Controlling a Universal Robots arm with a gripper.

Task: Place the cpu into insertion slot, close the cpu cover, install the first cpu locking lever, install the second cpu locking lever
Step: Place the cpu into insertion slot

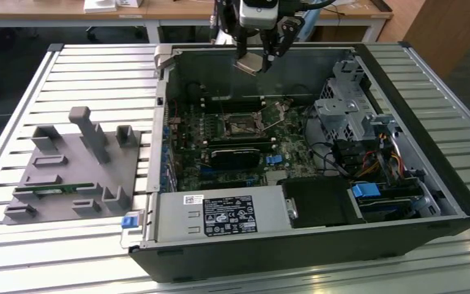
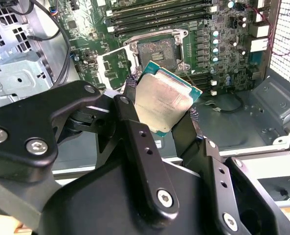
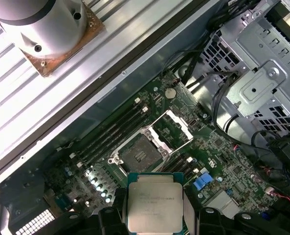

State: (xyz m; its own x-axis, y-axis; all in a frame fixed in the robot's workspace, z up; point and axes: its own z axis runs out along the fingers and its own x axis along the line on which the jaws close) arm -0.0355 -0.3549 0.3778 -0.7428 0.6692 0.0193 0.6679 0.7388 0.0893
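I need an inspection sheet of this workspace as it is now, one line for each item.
Surface: slatted metal table, carrying an open computer case.
Job's things: cpu held above the case; insertion slot empty; cpu cover standing open beside it.
Clutter: grey fixture block on the table.
Grippers: gripper shut on the cpu.
Cables: coloured wires inside the case.
Surroundings: wooden desk behind.

The cpu [image 3: 154,203] in the claw [image 3: 155,218]
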